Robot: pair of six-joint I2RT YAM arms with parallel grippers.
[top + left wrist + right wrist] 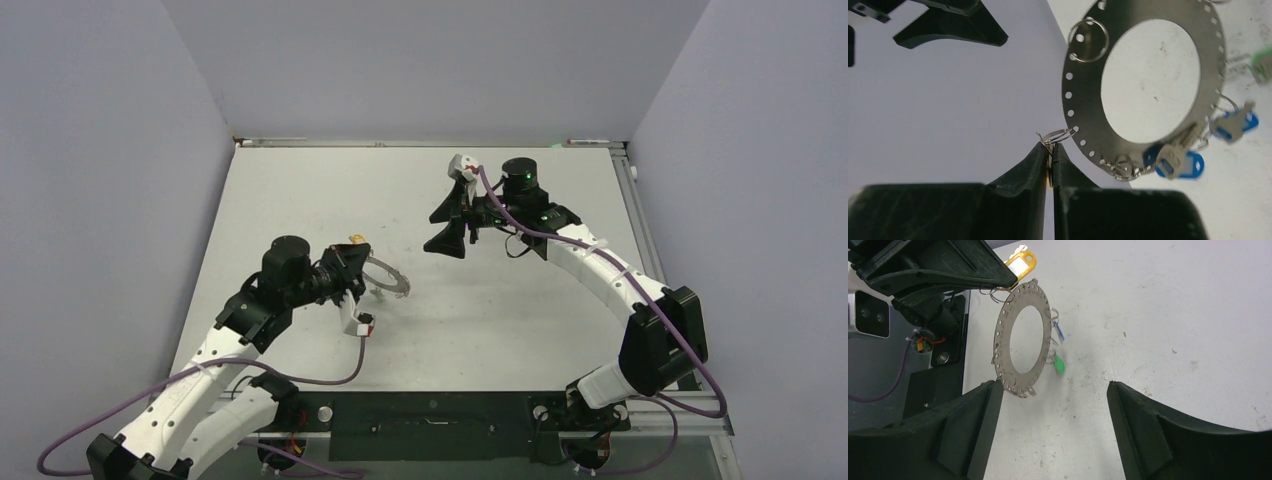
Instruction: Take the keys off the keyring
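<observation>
Sideways over the counter (pixel 500 330), left gripper (pixel 1050 150), jaws pinching the yellow key (pixel 1020 264) by its loop (pixel 1058 134), holds the keyring (pixel 1083 95) on edge, blue keys (pixel 1180 164) dangling; right gripper (pixel 1053 385) faces it, jaws spread.

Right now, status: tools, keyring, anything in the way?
Left tool shut on yellow key, loop hooked in keyring rim. Right tool open, empty, facing keyring. Blue keys, green key on rim. Nothing between.
</observation>
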